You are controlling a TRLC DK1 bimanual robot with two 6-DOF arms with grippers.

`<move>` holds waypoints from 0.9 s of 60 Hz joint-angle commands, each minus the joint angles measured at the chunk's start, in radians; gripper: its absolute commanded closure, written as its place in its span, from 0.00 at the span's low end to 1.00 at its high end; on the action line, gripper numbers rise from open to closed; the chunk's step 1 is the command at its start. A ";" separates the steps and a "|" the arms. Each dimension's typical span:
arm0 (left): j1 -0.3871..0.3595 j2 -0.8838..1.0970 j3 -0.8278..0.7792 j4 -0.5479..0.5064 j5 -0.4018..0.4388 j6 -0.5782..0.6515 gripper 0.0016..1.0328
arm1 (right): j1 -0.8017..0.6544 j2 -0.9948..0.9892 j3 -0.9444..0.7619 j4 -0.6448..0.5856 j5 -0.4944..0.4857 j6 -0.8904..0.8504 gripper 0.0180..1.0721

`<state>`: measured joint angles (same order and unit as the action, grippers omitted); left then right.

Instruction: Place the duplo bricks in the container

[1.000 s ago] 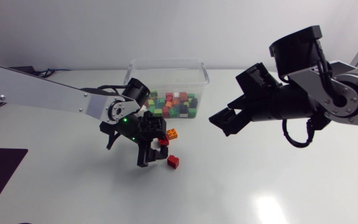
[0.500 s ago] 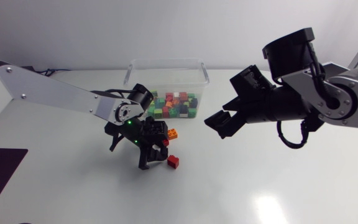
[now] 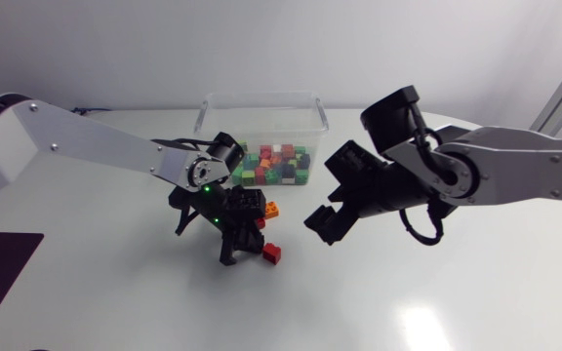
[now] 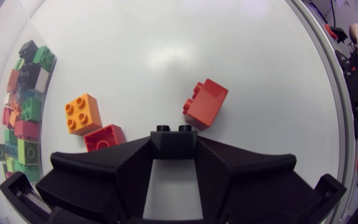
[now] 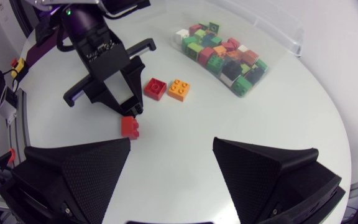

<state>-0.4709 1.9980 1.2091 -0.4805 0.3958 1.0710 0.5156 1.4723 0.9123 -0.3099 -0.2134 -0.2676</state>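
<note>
Three bricks lie loose on the table, a fourth is in the left claw.
Nearest is a tipped red brick (image 3: 272, 253), just right of the left claw (image 4: 174, 152), which is clenched on a black brick (image 4: 174, 138). Just beyond, a flat red brick (image 4: 104, 137) and an orange brick (image 4: 82, 113) sit side by side. The right claw (image 5: 171, 146) hangs released to the right. Farthest stands the container (image 3: 261, 96), holding many bricks. The black brick probably needs lifting straight up, clear of the near wall, then letting go over the pile.
</note>
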 commanded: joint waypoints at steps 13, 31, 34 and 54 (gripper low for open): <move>0.109 -0.137 -0.022 -0.116 0.054 0.024 0.80 | 0.064 0.164 0.033 0.005 -0.004 -0.068 0.09; 0.210 -0.327 -0.062 -0.139 0.098 -0.051 0.80 | 0.138 0.316 0.175 -0.075 0.014 -0.094 0.09; 0.229 -0.355 -0.059 -0.139 0.107 -0.077 0.80 | 0.149 0.349 0.204 -0.103 0.025 -0.104 0.09; 0.313 -0.476 -0.017 -0.050 0.114 -0.289 0.80 | 0.212 0.494 0.375 -0.227 0.077 -0.133 0.14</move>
<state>-0.1837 1.5467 1.1713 -0.5552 0.4973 0.8589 0.7155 1.9221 1.2419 -0.5076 -0.1493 -0.3721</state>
